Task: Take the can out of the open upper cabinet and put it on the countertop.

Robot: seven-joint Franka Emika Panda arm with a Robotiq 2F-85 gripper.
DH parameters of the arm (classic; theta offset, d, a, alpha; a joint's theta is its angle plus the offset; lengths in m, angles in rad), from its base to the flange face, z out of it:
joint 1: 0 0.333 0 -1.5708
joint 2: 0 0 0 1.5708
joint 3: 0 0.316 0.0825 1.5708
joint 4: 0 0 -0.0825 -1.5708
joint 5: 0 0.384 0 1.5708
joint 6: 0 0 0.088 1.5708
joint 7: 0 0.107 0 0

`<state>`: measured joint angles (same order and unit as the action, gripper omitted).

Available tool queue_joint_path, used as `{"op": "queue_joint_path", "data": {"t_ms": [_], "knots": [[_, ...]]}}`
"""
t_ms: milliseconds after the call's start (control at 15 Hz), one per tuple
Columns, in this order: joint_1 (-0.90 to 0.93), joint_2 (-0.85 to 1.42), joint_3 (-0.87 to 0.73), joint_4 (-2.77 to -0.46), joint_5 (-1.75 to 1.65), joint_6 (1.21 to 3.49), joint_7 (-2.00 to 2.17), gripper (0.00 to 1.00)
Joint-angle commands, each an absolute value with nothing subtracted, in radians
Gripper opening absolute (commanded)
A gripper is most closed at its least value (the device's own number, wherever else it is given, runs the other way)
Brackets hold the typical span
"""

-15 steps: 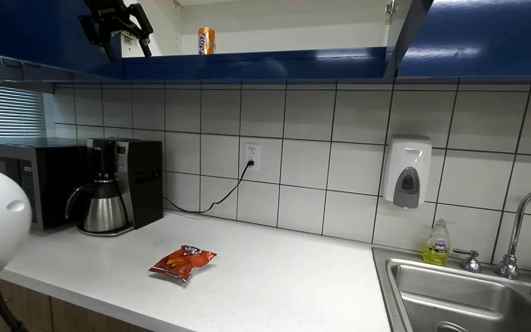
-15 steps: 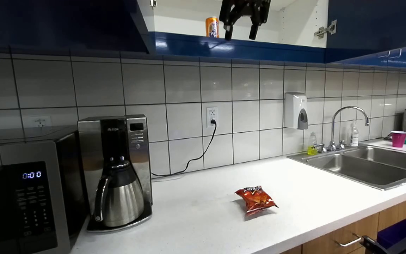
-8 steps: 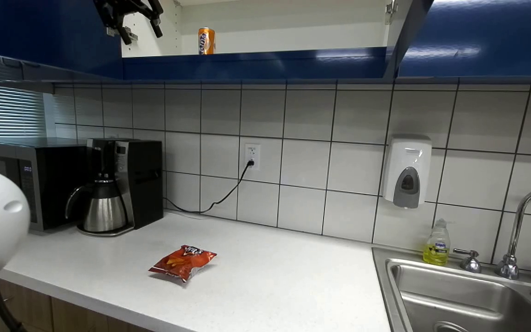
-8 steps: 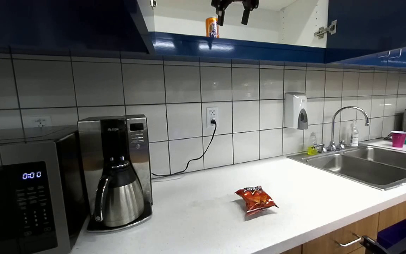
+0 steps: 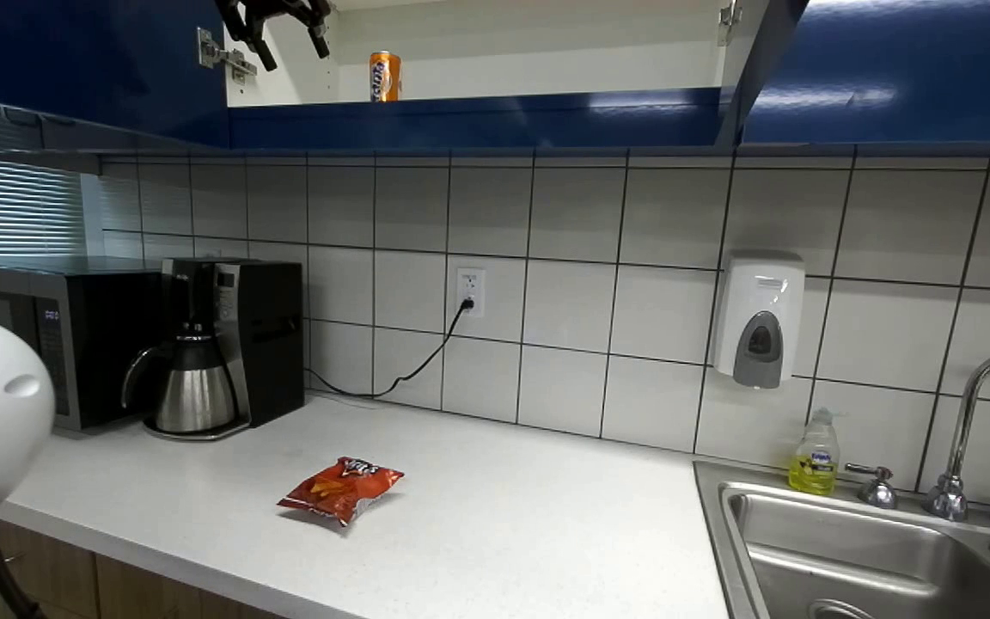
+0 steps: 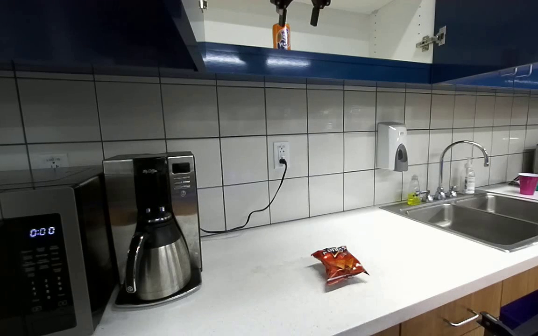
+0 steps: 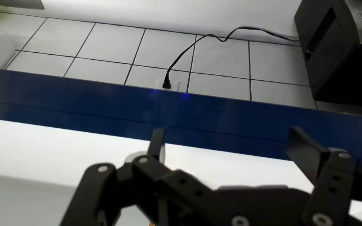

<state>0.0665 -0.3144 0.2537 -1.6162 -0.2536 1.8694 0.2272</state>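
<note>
Up in the cabinet [image 5: 538, 47]: a slim orange can [image 5: 385, 79] with a pale top stands upright behind the blue front edge [image 6: 343, 67], left of the middle in one exterior view and near the middle in the other.
Cabinet sides: blue doors [image 6: 498, 37] stand open at left and right.
Near side of the can: the gripper [image 6: 298, 23] hangs before the cabinet with its tips pointing down, its upper part cut off at the top of both exterior views.
Gripper and can: in an exterior view a jaw tip overlaps the top of the can [image 6: 281, 38]; in an exterior view a pale gap parts the gripper [image 5: 296, 58] from it.
Jaws: spread wide; in the wrist view the blue front edge shows between the jaws.
White surface [image 5: 529, 533]: a crumpled red snack bag [image 6: 339, 264] lies on it, right of the coffee maker [image 6: 187, 233] and left of the sink [image 5: 712, 524].
Left end: a microwave [image 6: 45, 270] showing 0:00 sits beside the coffee maker, which holds a steel jug [image 6: 164, 270]; a window blind [image 5: 14, 211] shows above the microwave in an exterior view.
Far wall [image 5: 577, 301]: white-tiled, with an outlet [image 6: 281, 148], a black cord [image 5: 413, 376] plugged in and running left toward the coffee maker, and a soap dispenser [image 5: 761, 279] on the right.
Right end: a tap [image 5: 947, 497] and a bottle of yellow dish soap [image 5: 813, 468] stand at the far rim of the sink; a pink cup [image 6: 528, 184] is farther right.
</note>
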Motion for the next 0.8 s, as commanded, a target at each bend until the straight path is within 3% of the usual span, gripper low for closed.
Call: {"op": "queue_joint_path", "data": {"t_ms": [0,733], "knots": [[0.056,-0.203,0.267,-1.481,-0.317,1.828,0.276,1.0],[0.083,-0.038,0.215,-1.264,-0.345,1.804,0.351,1.0]]}}
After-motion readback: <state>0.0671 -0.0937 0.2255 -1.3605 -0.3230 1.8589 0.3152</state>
